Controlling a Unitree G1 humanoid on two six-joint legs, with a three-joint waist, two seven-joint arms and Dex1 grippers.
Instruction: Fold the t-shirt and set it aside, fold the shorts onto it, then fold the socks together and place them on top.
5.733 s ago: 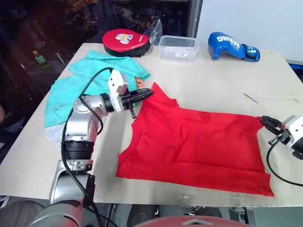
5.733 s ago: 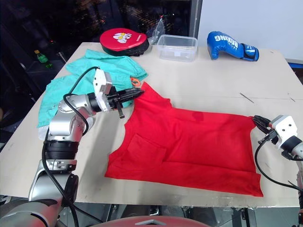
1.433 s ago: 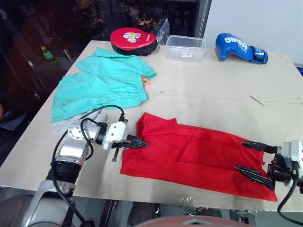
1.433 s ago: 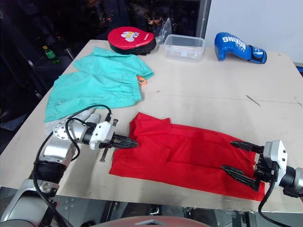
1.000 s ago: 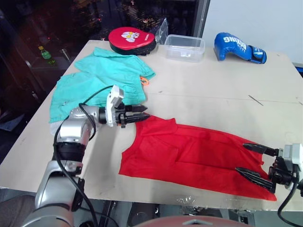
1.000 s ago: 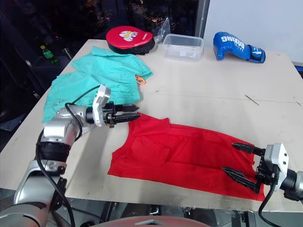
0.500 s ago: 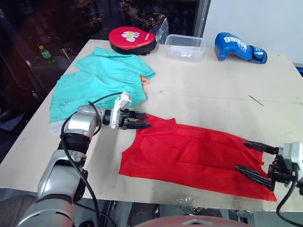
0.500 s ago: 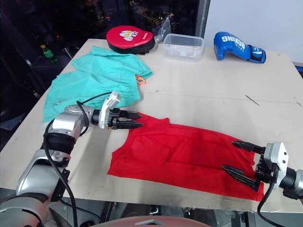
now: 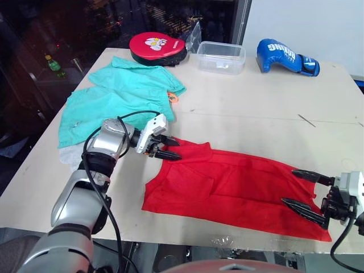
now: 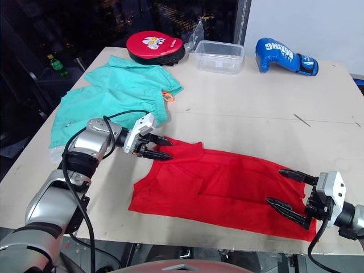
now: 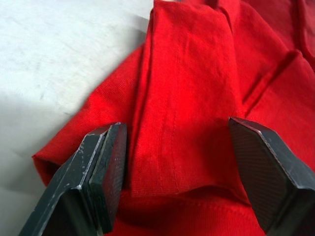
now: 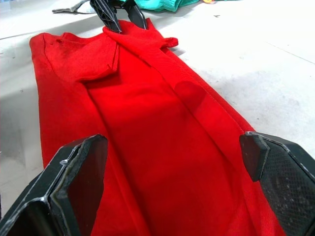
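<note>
1. Straddling a raised fold of the t-shirt (image 9: 227,185), the left gripper (image 9: 169,147) is standing partly open at the garment's upper left corner; in the left wrist view the fold is lying between the two black fingers (image 11: 101,169) and nothing is being pinched yet.
2. Waiting at the opposite end, the right gripper (image 9: 304,192) is wide open, with its fingers spread over the t-shirt's right edge and nothing between them.
3. I am judging that the first step, folding the t-shirt, is the one in hand: it is lying as a long red band across the near part of the table (image 9: 256,122), folded lengthwise and not yet folded across.
4. The next move is probably calling for both grippers to close on their ends and to bring one end over the other; the cloth is soft, so a shallow pinch may be slipping.
5. The t-shirt's near edge is running close to the table's front edge, so little room is remaining there.
6. The middle of the table behind the t-shirt is giving open room; the shorts (image 9: 119,96) are lying at the far left, near the left gripper but apart from it.
</note>
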